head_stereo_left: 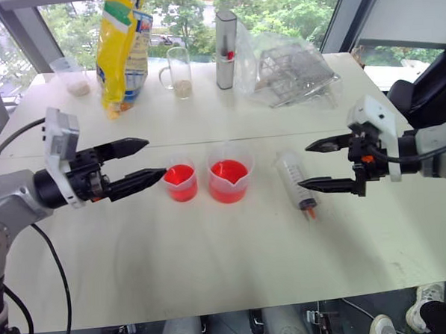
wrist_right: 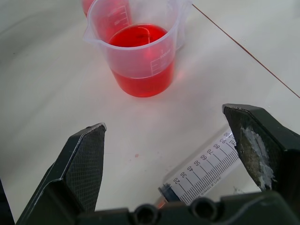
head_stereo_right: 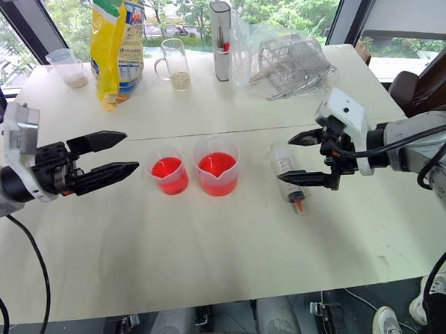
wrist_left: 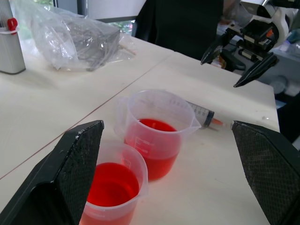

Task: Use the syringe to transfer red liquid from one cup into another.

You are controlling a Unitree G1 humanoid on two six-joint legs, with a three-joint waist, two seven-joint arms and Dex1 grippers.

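Lying flat, the syringe (wrist_right: 206,172) is half hidden by the open right hand (wrist_right: 176,159); left hand (head_stereo_left: 144,162) released.

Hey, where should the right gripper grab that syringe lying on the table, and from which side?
Grip the syringe at mid-barrel, coming down from above with the fingers straddling it crosswise. It lies flat, its orange tip toward the robot, and the open right gripper already hangs high above it. The round barrel may roll, so close squarely.
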